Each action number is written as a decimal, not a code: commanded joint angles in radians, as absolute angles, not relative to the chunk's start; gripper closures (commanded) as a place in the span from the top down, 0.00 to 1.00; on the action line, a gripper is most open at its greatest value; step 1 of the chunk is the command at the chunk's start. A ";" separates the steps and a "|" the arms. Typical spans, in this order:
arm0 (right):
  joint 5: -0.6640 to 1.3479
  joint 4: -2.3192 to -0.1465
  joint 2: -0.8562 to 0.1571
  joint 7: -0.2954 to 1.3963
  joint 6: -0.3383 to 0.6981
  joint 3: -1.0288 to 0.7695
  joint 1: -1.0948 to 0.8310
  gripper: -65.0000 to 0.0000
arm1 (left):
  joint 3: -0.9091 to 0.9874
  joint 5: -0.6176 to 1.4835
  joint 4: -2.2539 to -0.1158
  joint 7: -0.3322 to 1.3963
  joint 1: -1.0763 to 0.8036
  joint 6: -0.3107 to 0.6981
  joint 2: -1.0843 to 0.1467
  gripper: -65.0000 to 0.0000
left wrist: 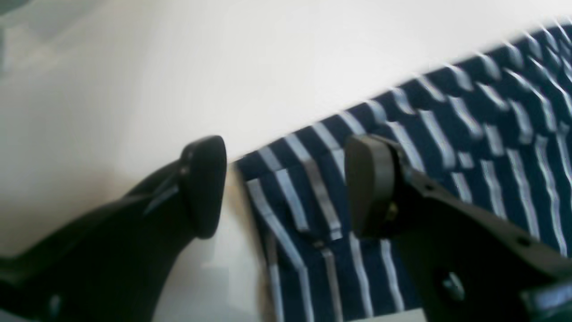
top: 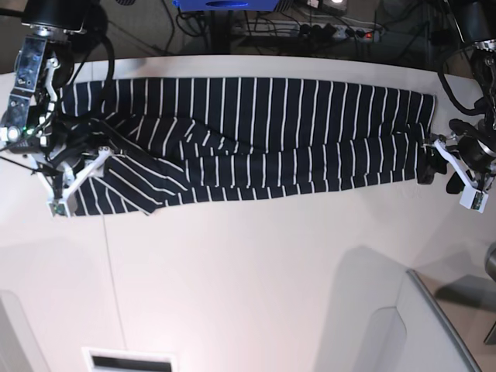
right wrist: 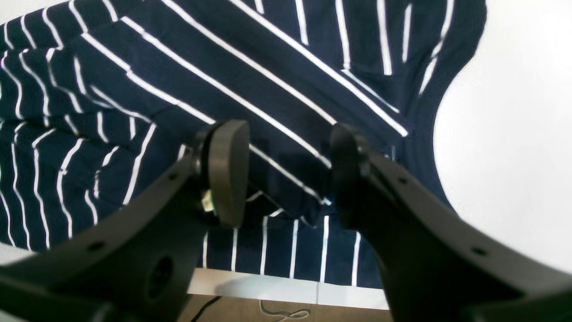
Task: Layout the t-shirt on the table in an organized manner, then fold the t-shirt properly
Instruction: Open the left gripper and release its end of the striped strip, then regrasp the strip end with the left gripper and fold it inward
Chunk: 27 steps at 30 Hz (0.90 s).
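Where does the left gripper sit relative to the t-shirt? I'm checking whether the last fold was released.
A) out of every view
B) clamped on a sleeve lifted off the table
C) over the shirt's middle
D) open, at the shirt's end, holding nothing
D: the left gripper has its jaws apart over the corner of the t-shirt, which lies flat on the table.

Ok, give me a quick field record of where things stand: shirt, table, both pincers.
shirt: t-shirt lying in a long band across the far part of the table, folded lengthwise, wrinkled toward the right arm's end
left pincer: open, nothing held; one fingertip over bare table, the other over the shirt's corner
right pincer: open, nothing held, above the sleeve and collar end
shirt corner at left pincer: a small flap folded over
table: white, bare in front of the shirt
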<state>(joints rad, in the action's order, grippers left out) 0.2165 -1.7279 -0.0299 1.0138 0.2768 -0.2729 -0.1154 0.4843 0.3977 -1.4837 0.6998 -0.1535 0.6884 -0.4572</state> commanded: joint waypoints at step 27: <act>0.228 -1.744 -0.036 0.986 0.278 -0.274 -0.114 0.44 | 0.607 0.418 -1.187 0.679 -0.154 0.698 -0.328 0.00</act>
<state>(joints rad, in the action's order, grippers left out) 0.2199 -1.7279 -0.0303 1.0027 0.2764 -0.2722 -0.1284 0.6014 0.4053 -1.1721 0.6949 -0.1600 0.6895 -0.3080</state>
